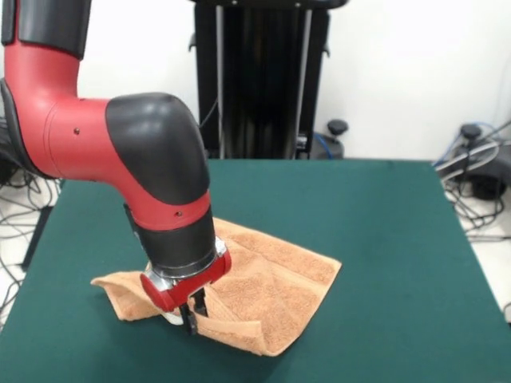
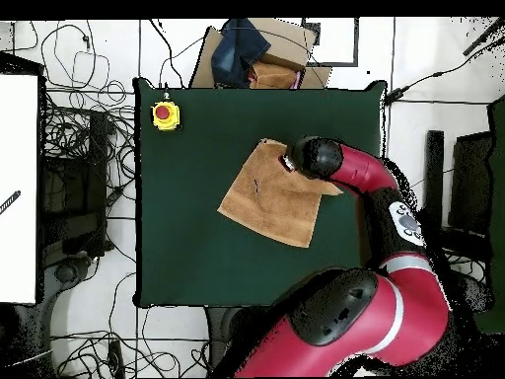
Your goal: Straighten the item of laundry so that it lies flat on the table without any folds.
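Peach-orange towel point(image 1: 271, 287) lying crumpled on the dark green table point(image 1: 383, 239), not flat: one edge folded over into a doubled flap right beside the gripper point(image 1: 192, 317), one corner pulled out into a loose tongue on the far side of the wrist from the main sheet. Rest of the cloth spreading away from the gripper toward the table's middle in the front view. Seen from overhead, towel point(image 2: 271, 192) as a tilted, roughly square patch, gripper point(image 2: 289, 158) down at the corner nearest the red and black arm point(image 2: 365, 178). Gripper lowered onto the cloth at that folded edge, dark fingertips touching or buried in the terry; closed, pinching fabric. Well away from the gripper, at a table corner, a yellow box with a red button point(image 2: 165, 115). Beyond the table edge, cables on the floor point(image 2: 79, 148).
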Tool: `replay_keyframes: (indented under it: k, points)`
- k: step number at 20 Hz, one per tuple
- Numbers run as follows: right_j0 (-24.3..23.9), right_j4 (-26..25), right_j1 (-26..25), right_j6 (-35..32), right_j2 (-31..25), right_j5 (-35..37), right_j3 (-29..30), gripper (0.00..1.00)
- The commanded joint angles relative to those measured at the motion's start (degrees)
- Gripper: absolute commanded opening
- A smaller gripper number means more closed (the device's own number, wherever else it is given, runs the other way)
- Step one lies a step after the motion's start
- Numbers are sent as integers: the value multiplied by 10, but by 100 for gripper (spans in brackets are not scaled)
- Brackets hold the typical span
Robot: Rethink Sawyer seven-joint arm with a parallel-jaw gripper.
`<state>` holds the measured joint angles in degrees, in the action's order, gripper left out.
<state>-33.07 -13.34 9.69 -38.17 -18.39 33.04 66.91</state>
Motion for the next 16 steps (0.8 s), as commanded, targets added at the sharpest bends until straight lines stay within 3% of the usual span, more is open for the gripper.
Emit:
replay_keyframes:
  k: [1, 16]
  points:
    - [-16, 3, -29, -47, -83, -47, 73, 0]
    - [-80, -25, -48, -20, -165, -120, 111, 0]
